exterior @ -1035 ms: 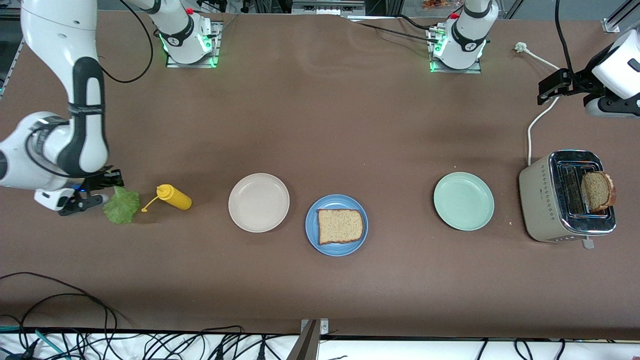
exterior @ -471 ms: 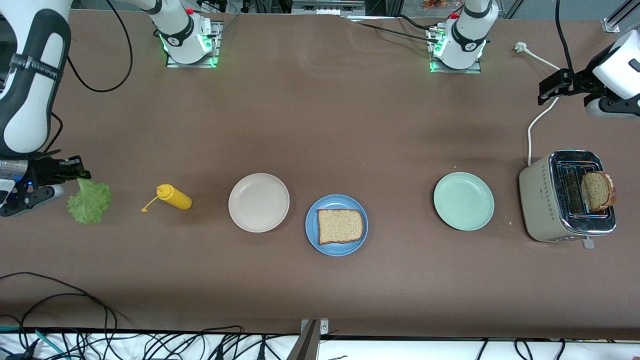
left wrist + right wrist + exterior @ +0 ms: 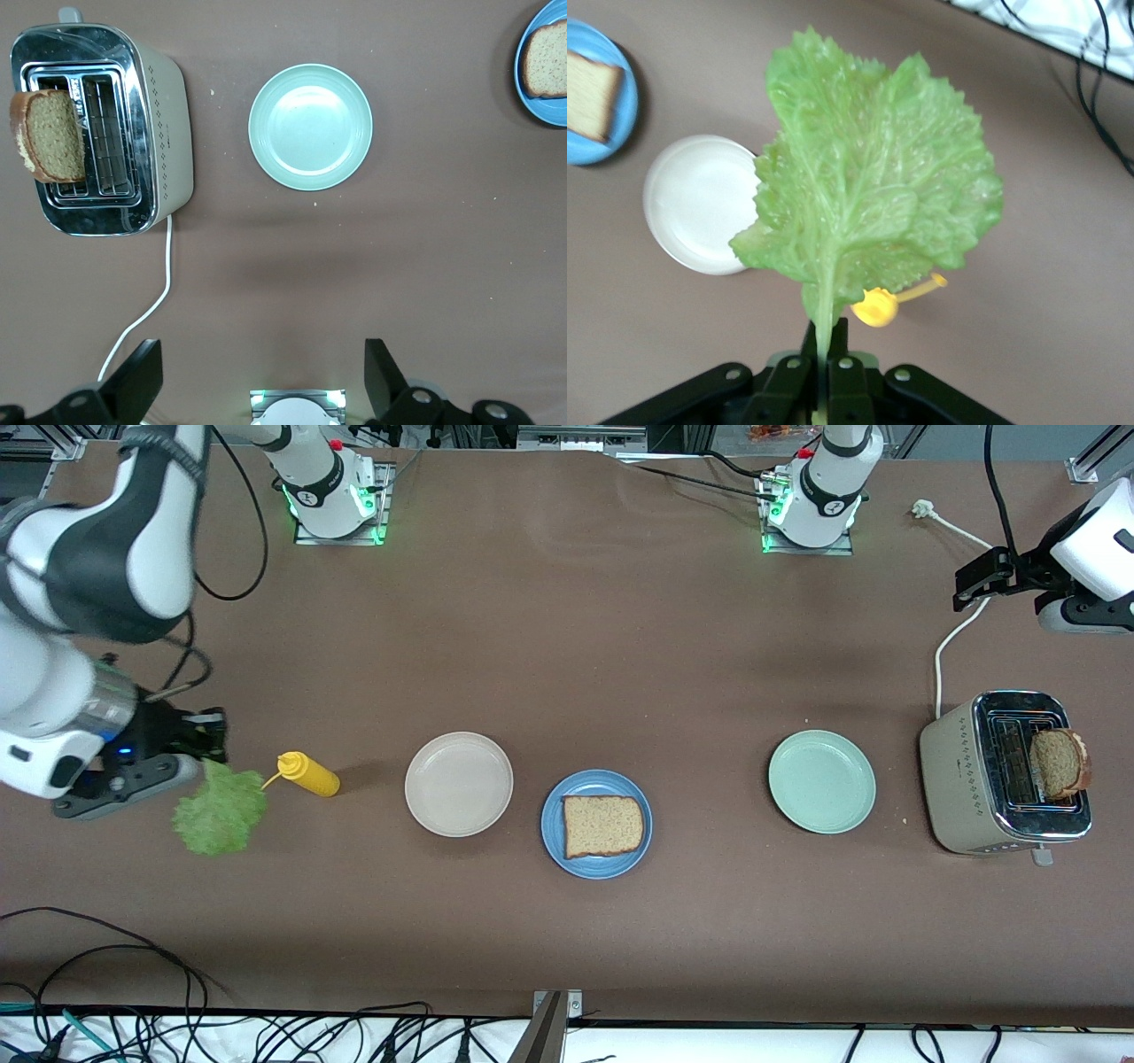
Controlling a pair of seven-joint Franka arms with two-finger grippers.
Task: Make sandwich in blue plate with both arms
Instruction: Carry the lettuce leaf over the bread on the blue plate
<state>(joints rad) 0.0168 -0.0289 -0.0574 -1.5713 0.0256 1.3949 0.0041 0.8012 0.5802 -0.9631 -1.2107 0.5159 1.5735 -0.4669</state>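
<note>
Two fingers of my right gripper [image 3: 205,746] are pinched on the stem of the lettuce leaf [image 3: 220,817], holding it up in the air at the middle left of the front view, over bare table beside the yellow squeeze bottle [image 3: 307,773]. In the right wrist view the leaf [image 3: 868,190] hangs spread out from my closed fingertips [image 3: 824,359], covering part of the beige-white plate [image 3: 691,205].

My left gripper [image 3: 974,583] waits at the upper right of the front view, its fingers [image 3: 133,382] spread wide above the toaster [image 3: 1001,772]. A slice of bread [image 3: 1059,763] stands up out of one toaster slot.

The blue plate [image 3: 638,837] sits at the centre, slightly below the middle of the front view, with one bread slice [image 3: 602,825] lying flat on it, between the beige-white plate [image 3: 458,783] and the mint-green plate [image 3: 821,780].
</note>
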